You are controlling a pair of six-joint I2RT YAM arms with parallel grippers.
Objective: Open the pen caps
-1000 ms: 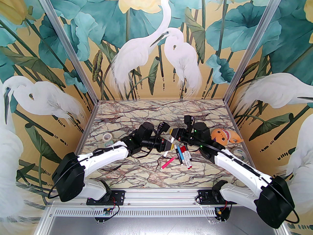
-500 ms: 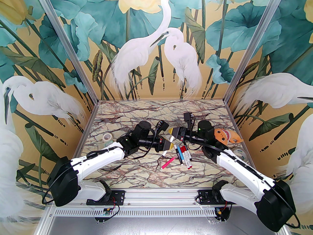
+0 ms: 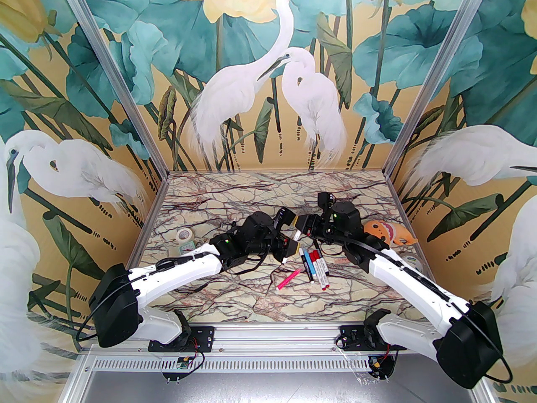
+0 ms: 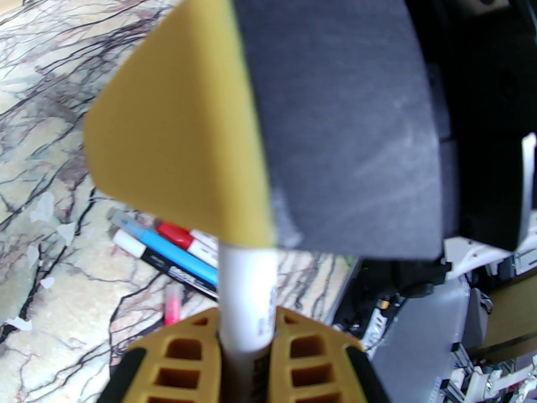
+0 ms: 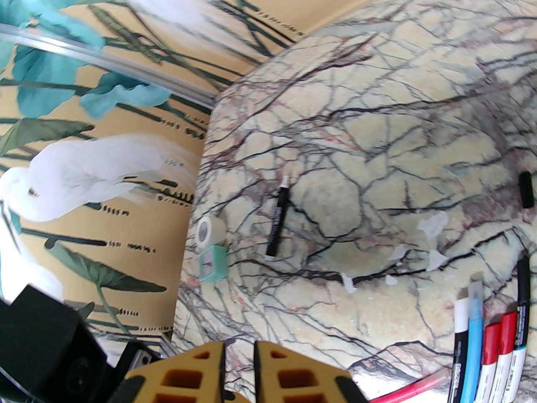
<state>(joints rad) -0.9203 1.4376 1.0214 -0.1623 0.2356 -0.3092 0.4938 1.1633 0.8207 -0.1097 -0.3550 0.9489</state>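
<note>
From the overhead camera I see the left gripper (image 3: 289, 250) and the right gripper (image 3: 300, 224) meeting nose to nose above the marble table (image 3: 235, 296). A white pen (image 3: 296, 236) bridges them, and the loose pens (image 3: 314, 267) lie just beside, to the right. On the left wrist camera, the left gripper (image 4: 247, 315) is clenched on the barrel of the white pen (image 4: 247, 267). Its far end, cap included, vanishes behind the right gripper's finger (image 4: 176, 141). On the right wrist camera, the right gripper (image 5: 239, 346) is squeezed shut, and I cannot tell whether it pinches the cap. A black pen (image 5: 277, 221) and a black cap (image 5: 525, 189) lie well apart on the marble, with a tape roll (image 5: 208, 230) near the table's edge. My worry is that if the right claw bites barrel rather than cap, pulling will drag the pen through the left pads or flick it onto the table. A skewed pull could also jam the cap. The print on the barrels is too blurred to read.
</note>
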